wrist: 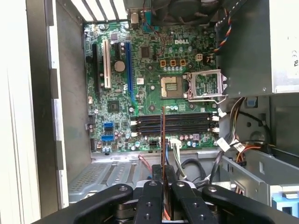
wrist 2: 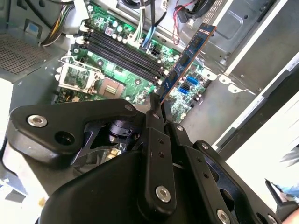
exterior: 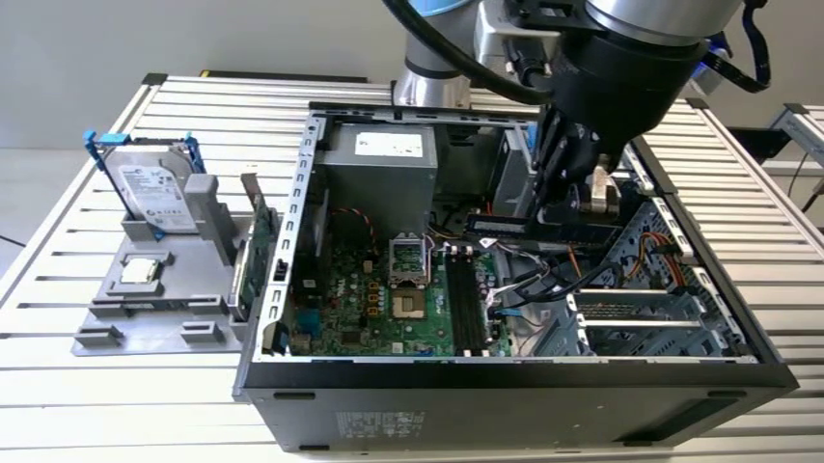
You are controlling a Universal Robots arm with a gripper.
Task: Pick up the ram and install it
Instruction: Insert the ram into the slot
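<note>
My gripper (exterior: 563, 212) hangs inside the open computer case (exterior: 277, 318), shut on the ram (exterior: 515, 228). The ram is a long thin stick with a dark blue face and small chips (wrist 2: 188, 58). It looks like a thin line edge-on in the first wrist view (wrist: 162, 135), pinched near its middle between the black fingers (wrist: 152, 186). It is held above the green motherboard (wrist: 140, 60), apart from it, and crosses over the black memory slots (wrist: 187, 123). Those slots (exterior: 466, 299) lie below and toward the exterior view's left of the ram.
A grey tray (exterior: 116, 313) at the exterior view's left carries a silver hard drive with blue brackets (exterior: 154, 188), a small square chip (exterior: 139, 272) and a green card (exterior: 261, 236). Inside the case are the power supply (exterior: 386, 159), loose cables (exterior: 541, 285) and a metal drive cage (exterior: 650, 309).
</note>
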